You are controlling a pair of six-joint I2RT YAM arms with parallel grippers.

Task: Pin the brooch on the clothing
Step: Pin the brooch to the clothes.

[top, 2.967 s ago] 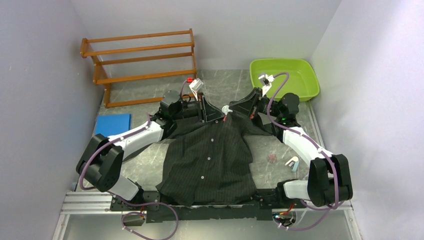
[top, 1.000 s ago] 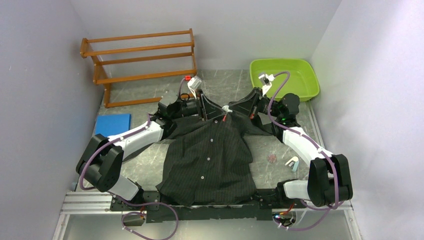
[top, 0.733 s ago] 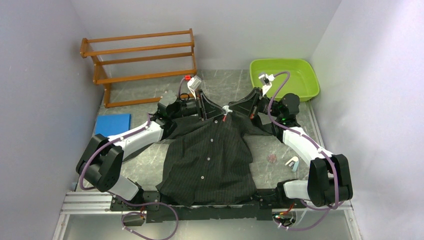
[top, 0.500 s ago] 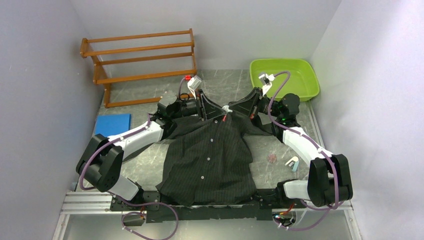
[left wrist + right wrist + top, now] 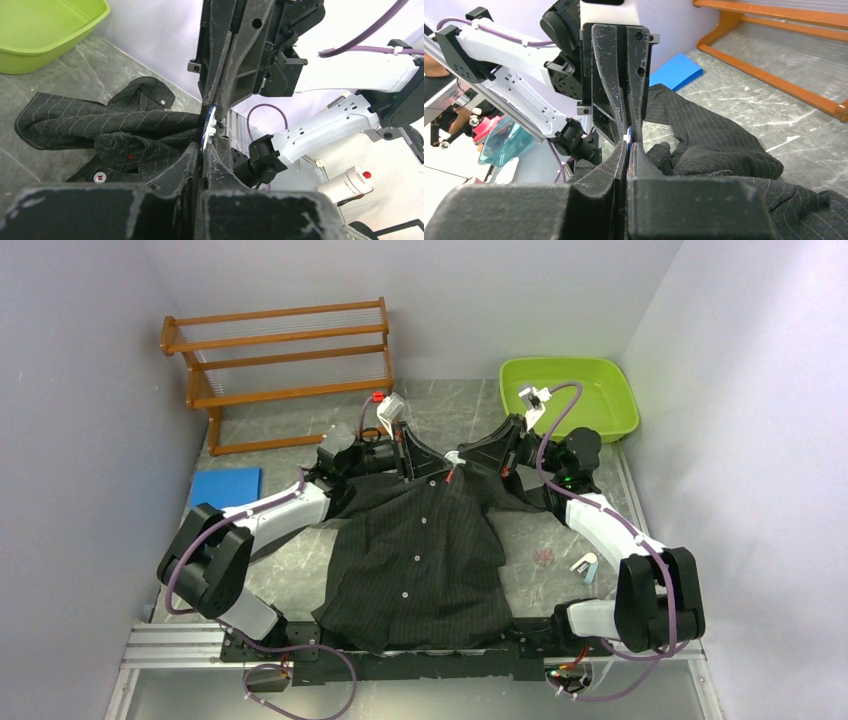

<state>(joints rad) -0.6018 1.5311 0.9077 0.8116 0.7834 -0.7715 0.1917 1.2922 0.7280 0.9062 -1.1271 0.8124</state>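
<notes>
Counter [image 5: 300, 430]: grey and marbled, carrying everything here.
Clothing [image 5: 420, 550]: lying spread button-side up at the counter's middle, hem at 6 o'clock by the arm bases, collar at 12 o'clock. The collar end is bunching up under the two tools.
Rack [image 5: 285, 350]: wooden, standing at 11 o'clock, well apart from the clothing.
Basin [image 5: 570, 395]: green, sitting at 1 o'clock, beyond the right arm.
Pad [image 5: 225, 488]: blue, lying flat at 9 o'clock, beside the left arm.
Left tool [image 5: 441, 471]: reaching in from 9 o'clock to the collar, fingers pressing together. Its wrist view is showing striped cloth, but whether any is pinched between its tips [image 5: 201, 147] I cannot tell.
Right tool [image 5: 461, 462]: coming in from 2 o'clock, tip to tip with the left one, clenching on the upper end of the brooch [image 5: 207, 126].
Brooch: a small white-and-blue piece hanging between the two tool tips, directly over the collar at the clothing's 12 o'clock end [image 5: 452, 473], its lower end touching the left tool's fingertips.
</notes>
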